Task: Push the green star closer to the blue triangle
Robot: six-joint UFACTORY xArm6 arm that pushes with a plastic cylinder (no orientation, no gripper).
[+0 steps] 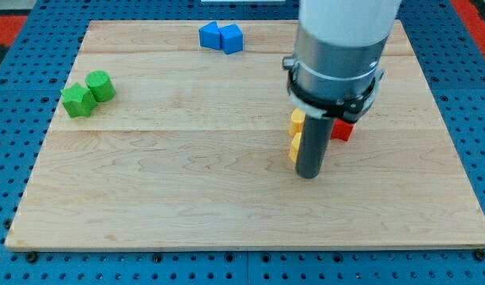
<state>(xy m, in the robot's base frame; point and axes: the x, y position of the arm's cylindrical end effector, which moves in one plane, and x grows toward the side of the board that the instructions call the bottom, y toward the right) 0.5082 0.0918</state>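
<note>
1. Right now my tip (308,175) rests on the wooden board (187,198), right of centre in the view, at the lower end of the dark rod.
2. No jaws belong to this rig; the rod is bare and has hold of nothing.
3. Two yellow blocks (296,134) sit just beside the rod on its left side, one above the other, partly hidden behind it; their shapes cannot be made out.
4. A red block (342,131) peeks out on the rod's right side, mostly covered by the arm.
5. The green star (77,100) lies far off at the view's left edge of the board, touching a green cylinder (100,85) just up and right of it.
6. Two blue blocks sit touching near the view's top: the blue triangle (210,35) on the left, a blue cube (231,39) on the right.
7. The green star and blue triangle are well apart, and my tip is well away from both.
</note>
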